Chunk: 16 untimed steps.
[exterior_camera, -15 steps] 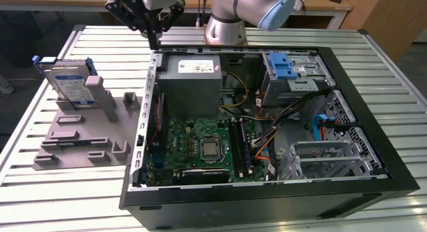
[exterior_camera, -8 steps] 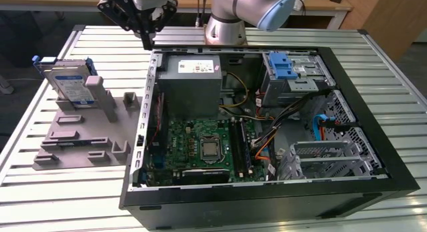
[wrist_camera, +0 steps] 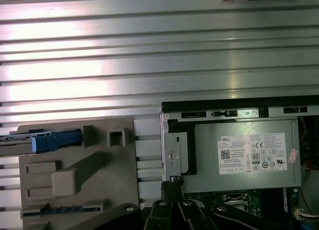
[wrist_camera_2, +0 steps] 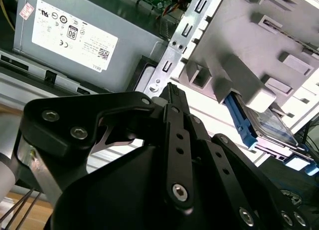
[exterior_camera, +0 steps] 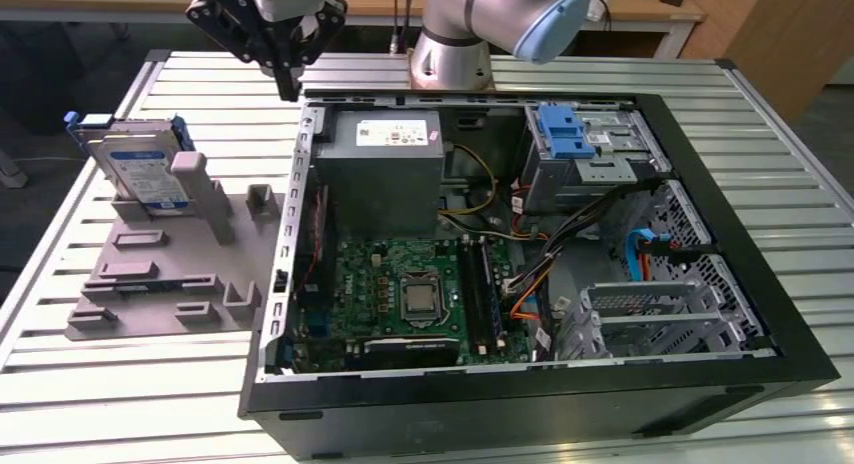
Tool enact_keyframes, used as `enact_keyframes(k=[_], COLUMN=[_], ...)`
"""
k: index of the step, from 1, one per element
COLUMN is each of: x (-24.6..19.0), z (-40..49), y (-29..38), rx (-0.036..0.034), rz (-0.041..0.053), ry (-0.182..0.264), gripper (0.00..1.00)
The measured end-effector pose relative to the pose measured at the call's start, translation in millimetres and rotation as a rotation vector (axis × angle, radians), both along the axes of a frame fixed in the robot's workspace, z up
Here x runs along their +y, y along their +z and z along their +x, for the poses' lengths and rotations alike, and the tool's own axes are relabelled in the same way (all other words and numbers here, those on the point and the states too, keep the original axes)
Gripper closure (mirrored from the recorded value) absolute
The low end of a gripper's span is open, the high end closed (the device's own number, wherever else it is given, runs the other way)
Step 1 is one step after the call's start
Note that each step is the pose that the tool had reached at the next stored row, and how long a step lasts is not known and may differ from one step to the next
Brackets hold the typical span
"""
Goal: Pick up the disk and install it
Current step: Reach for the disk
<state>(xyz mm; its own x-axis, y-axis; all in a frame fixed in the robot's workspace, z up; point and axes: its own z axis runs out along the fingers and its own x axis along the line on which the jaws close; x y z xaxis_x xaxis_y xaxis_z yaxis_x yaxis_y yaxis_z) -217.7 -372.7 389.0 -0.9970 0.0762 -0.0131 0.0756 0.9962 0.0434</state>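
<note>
The disk (exterior_camera: 140, 169) stands on edge in a grey plastic holder (exterior_camera: 160, 284) at the exterior view's left, beside the open computer case. It is silver with a blue-and-white label and a blue bracket. In the second wrist view the disk (wrist_camera_2: 271, 126) leans in the holder's far end, and in the first wrist view its blue bracket (wrist_camera: 57, 140) pokes out of the holder. My gripper (exterior_camera: 284, 84) hangs above the table between the holder and the case's back corner, apart from the disk. Its fingertips (wrist_camera_2: 169, 90) meet, shut on nothing.
The open case (exterior_camera: 747, 314) lies on a slatted metal table (exterior_camera: 174, 404). Inside are a grey power supply box (exterior_camera: 380, 174), a green motherboard (exterior_camera: 414, 294), loose cables and a drive bay with a blue ribbed latch (exterior_camera: 567, 134). The arm's base (exterior_camera: 454, 54) stands behind the case.
</note>
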Motion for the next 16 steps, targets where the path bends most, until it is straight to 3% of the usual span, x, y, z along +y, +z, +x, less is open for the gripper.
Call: enact_keyframes(k=[16], x=[1.7], z=[-15.4], y=[-2.8], rx=[0.0043], rz=[-0.0001], ry=[0.0], gripper=[0.89])
